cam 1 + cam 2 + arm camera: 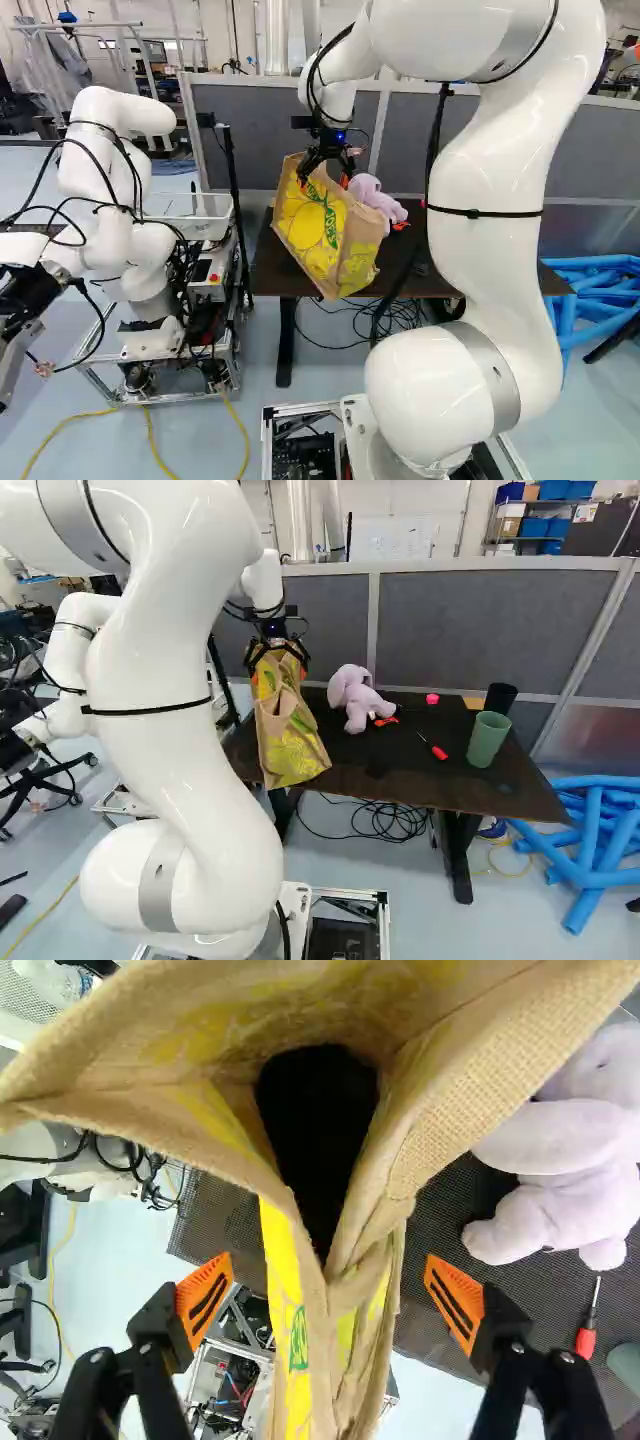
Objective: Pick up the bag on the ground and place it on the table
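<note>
though agape, bag (455,1135) between parted fingers (198,1288), depths seemingly black

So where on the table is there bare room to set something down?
Mainly along the near side of the table, between the bag and green cup, nearer than the plush toy and red screwdriver. Crowded where the black cup stands close behind the green one.

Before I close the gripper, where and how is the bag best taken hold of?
Probably by the narrow fold at the rim of the bag, coming from above: that fold stands between the open fingers of the gripper, while the mouth spreads wider ahead of them.
</note>
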`<state>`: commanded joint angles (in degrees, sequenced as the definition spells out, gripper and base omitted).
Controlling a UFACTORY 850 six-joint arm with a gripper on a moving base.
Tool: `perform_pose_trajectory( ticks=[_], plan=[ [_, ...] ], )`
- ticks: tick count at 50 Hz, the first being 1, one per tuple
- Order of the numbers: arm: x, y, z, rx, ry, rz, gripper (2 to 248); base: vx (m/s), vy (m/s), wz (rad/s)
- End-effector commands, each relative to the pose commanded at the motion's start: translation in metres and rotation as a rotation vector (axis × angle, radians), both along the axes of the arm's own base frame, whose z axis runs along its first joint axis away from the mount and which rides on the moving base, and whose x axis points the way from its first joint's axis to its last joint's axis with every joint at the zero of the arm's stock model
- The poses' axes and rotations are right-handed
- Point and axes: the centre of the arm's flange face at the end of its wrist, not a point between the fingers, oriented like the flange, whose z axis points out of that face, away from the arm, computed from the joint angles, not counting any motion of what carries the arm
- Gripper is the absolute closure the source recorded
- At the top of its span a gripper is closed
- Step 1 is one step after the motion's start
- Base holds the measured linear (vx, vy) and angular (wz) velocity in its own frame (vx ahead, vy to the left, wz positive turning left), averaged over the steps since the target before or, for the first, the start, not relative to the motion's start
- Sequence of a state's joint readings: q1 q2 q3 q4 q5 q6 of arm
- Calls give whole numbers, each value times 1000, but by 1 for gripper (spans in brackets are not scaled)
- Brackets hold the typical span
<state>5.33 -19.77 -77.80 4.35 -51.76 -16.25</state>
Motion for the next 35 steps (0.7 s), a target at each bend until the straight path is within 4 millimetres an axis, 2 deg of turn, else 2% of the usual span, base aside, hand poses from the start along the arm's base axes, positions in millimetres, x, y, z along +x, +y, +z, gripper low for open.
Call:
perform_pose_trajectory(
  ticks=[35],
  plan=[
    [-36,-2,51,4,-8,7,3,0,0,0]
  ],
)
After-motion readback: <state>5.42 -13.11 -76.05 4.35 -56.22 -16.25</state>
